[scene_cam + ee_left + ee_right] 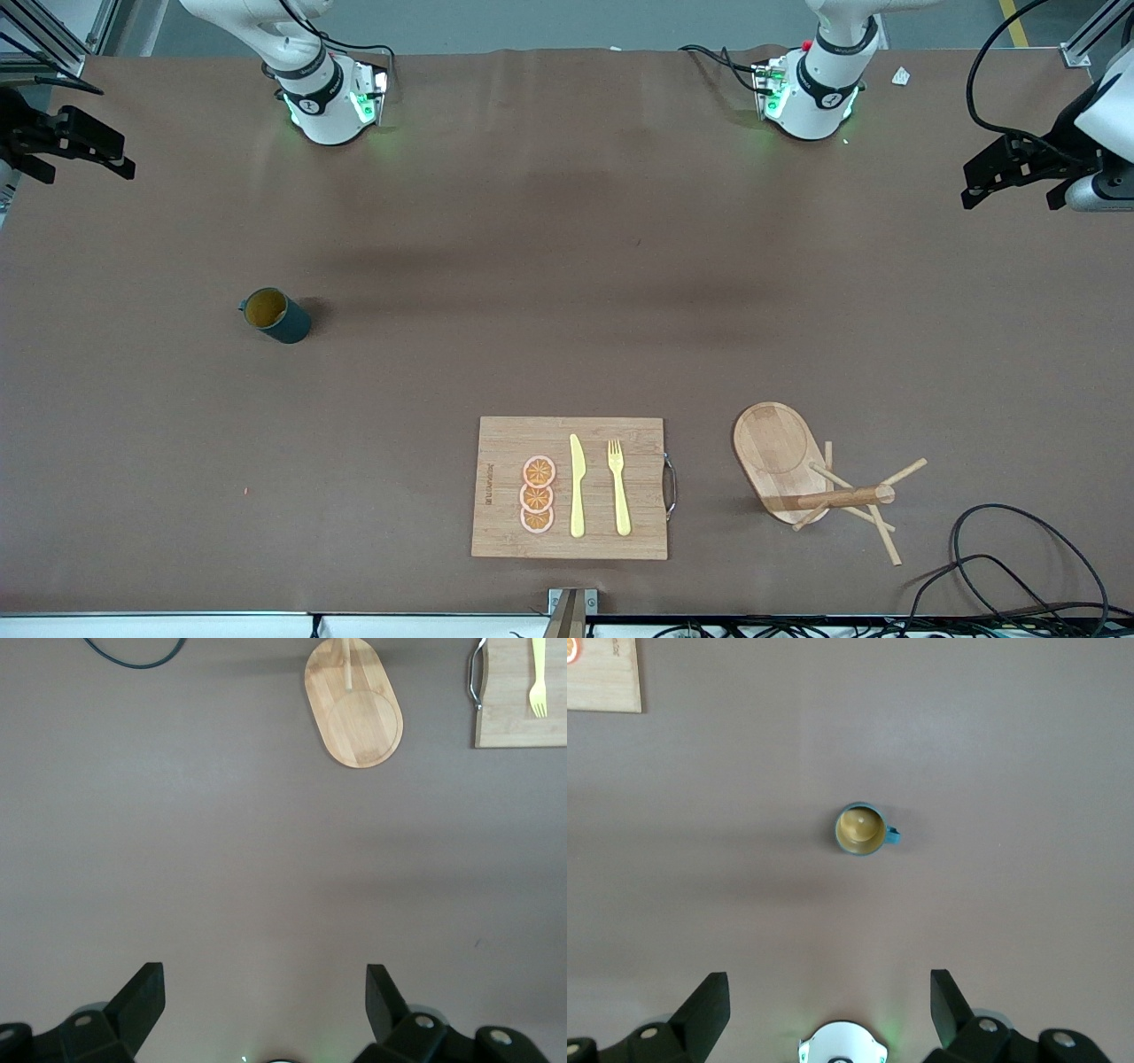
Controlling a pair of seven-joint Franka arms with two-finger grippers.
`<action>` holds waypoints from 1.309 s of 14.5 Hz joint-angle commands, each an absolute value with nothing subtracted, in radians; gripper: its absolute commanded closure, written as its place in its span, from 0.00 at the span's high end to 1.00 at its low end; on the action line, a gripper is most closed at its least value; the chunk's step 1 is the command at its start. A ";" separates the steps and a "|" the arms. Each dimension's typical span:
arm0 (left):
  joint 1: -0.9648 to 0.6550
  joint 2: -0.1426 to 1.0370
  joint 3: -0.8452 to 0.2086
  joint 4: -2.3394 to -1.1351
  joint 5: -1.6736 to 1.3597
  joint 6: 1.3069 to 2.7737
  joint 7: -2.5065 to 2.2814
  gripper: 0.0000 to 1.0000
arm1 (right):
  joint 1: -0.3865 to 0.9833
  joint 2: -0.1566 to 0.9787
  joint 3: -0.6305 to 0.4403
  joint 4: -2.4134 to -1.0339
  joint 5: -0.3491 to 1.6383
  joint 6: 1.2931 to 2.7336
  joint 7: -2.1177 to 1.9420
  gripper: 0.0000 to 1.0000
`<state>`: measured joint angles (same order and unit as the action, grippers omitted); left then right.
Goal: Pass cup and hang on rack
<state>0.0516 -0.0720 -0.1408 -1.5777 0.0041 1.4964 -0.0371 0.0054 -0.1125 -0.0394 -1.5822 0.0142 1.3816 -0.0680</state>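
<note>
The cup [276, 315] is a small dark teal mug with a yellowish inside. It stands upright on the brown table toward the right arm's end, its handle [892, 835] out to one side. My right gripper [84, 167] hangs open and empty high over that end of the table, with the cup [860, 828] well clear of its fingers [702, 1005]. The rack [780, 452], a wooden mug tree on an oval base, stands near the front camera toward the left arm's end. My left gripper [1012, 197] hangs open and empty high over that end, its fingers [137, 1001] far from the rack [359, 722].
A bamboo cutting board [505, 487] lies beside the rack, nearer the middle, with three orange slices [538, 494], a yellow knife [577, 487] and a yellow fork [618, 487]. A black cable [1019, 549] loops at the near corner by the rack. Both arm bases [332, 106] stand at the farthest edge.
</note>
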 commanded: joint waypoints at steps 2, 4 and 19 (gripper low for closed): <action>0.049 -0.061 -0.144 -1.551 0.006 1.463 -0.018 1.00 | 0.009 -0.132 -0.043 -1.597 0.015 1.399 -0.064 1.00; 0.049 -0.061 -0.144 -1.548 0.012 1.463 -0.020 1.00 | 0.011 -0.133 -0.043 -1.597 0.017 1.396 -0.064 1.00; 0.049 -0.041 -0.143 -1.549 0.000 1.463 -0.025 1.00 | 0.011 -0.133 -0.043 -1.598 0.015 1.382 -0.064 1.00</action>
